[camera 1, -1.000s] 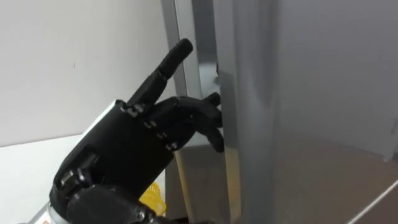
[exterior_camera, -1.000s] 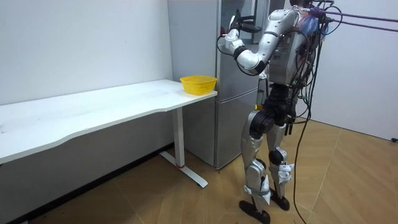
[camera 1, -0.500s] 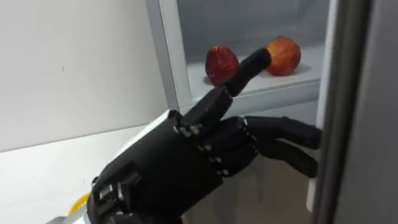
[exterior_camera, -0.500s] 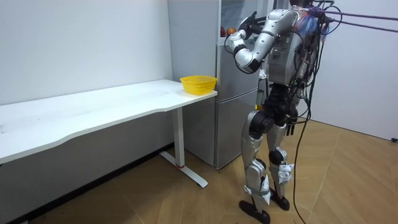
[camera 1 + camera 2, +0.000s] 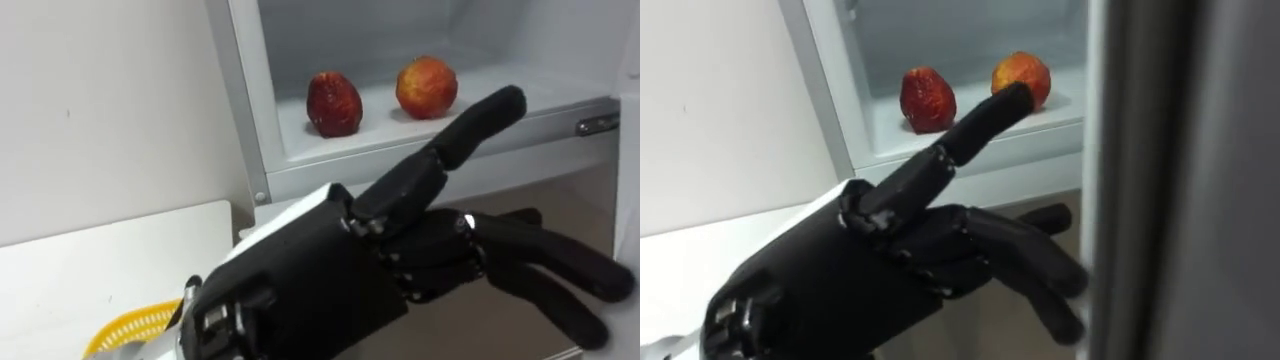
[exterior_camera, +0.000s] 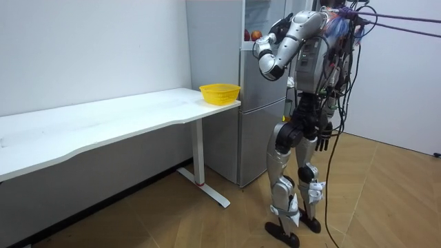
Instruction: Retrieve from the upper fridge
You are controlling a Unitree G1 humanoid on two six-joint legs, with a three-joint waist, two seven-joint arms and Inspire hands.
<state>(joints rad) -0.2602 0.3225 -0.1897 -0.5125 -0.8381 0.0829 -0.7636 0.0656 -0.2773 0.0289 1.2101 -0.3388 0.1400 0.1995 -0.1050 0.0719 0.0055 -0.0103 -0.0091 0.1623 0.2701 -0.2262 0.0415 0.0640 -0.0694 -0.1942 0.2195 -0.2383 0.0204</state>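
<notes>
The upper fridge compartment (image 5: 262, 120) stands open. On its white shelf lie a dark red fruit (image 5: 334, 103) and, to its right, a red-orange fruit (image 5: 427, 87); the same pair shows as the dark red fruit (image 5: 928, 99) and the red-orange fruit (image 5: 1021, 78). My left hand (image 5: 330, 280) is raised in front of the shelf, below the fruits and apart from them. One finger points up and to the right; the others reach, relaxed, to the edge of the grey fridge door (image 5: 1180, 180). It holds nothing. In the room view my right hand (image 6: 322, 142) hangs at my side.
I stand upright, close in front of the tall grey fridge (image 6: 262, 103). A yellow basket (image 6: 220, 93) sits on the near end of a long white table (image 6: 103, 120) just left of the fridge; the basket's rim (image 5: 130, 328) shows low on my left.
The upper door has swung further open with my left hand at its edge, so the shelf and both fruits have come into view. My left arm has swept to the right.
</notes>
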